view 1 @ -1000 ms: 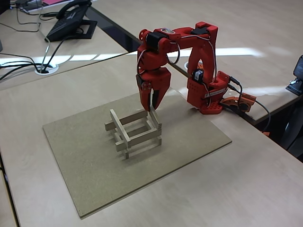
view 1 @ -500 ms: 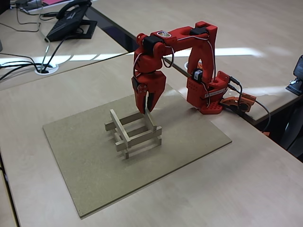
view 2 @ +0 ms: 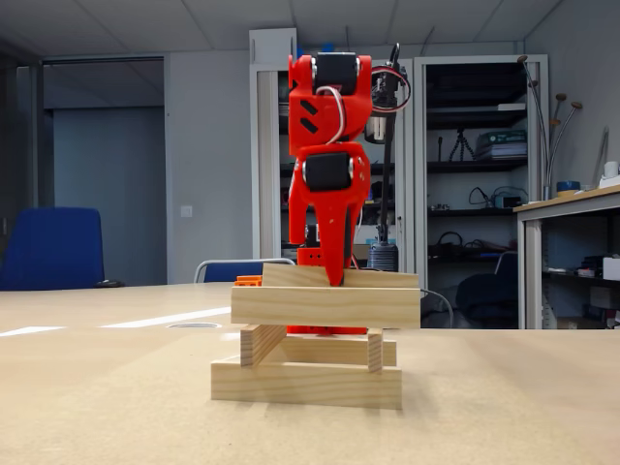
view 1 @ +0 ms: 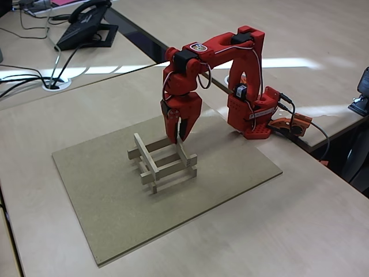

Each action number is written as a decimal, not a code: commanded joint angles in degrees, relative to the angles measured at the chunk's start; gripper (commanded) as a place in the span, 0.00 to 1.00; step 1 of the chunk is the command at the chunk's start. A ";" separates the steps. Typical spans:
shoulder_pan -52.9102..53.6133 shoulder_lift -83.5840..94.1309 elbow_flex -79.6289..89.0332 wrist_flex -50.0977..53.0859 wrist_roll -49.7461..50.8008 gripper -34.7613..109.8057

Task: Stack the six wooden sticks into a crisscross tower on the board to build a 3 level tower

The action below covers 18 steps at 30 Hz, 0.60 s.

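Note:
The crisscross tower (view 1: 163, 161) stands in the middle of the board (view 1: 104, 219), built from the six wooden sticks in three levels of two parallel bars each. My red gripper (view 1: 178, 138) hangs point-down at the far end of the top level, its tips against the right stick. Its jaws are shut with nothing between them. In the low fixed view the tower (view 2: 320, 339) fills the foreground on the board (view 2: 116, 407), and the gripper (view 2: 334, 273) drops behind its top stick, its tips partly hidden.
The arm's red base (view 1: 253, 115) sits just off the board's far right corner, with an orange part and cable (view 1: 294, 124) beside it. A desk phone (view 1: 86, 26) and cables (view 1: 34, 78) lie on the far-left table. A dark object (view 1: 362, 95) is at the right edge.
The gripper has come slightly down at the far end of the right top stick. Its jaws have stayed shut. The tower has not moved.

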<state>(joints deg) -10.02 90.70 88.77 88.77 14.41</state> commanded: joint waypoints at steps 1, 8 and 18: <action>-1.14 1.32 0.70 -0.26 -0.26 0.24; -1.76 2.37 3.34 -1.41 0.44 0.24; -2.20 2.99 5.27 -2.20 1.67 0.25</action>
<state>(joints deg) -11.34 91.32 93.52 85.87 14.77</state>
